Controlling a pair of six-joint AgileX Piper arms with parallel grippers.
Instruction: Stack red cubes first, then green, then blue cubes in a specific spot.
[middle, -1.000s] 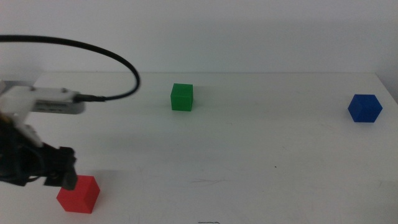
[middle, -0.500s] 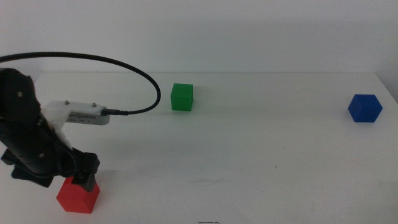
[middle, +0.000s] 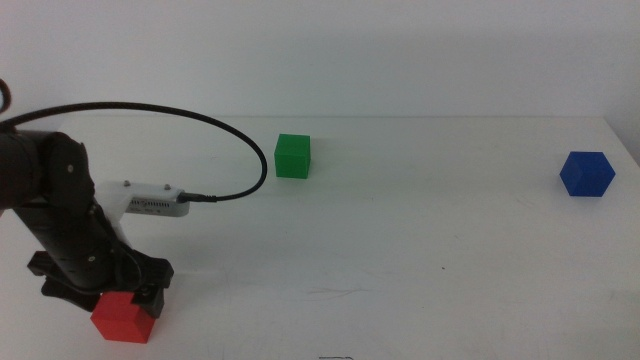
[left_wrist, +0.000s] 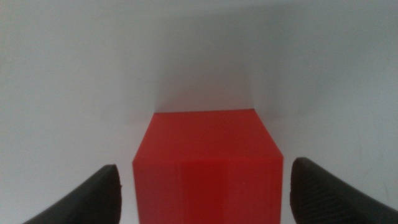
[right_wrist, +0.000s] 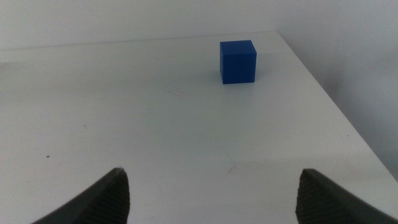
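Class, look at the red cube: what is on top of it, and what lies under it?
Nothing rests on the red cube; the left gripper hangs over it, jaws open on either side, not touching. It sits on the white table; the patch directly beneath it is hidden.

red cube (middle: 122, 320) top partly hidden behind left gripper (middle: 118, 293) | wrist shot crops its bottom (left_wrist: 207, 168) | right gripper (right_wrist: 211, 193) just jaw tips showing, rest cropped
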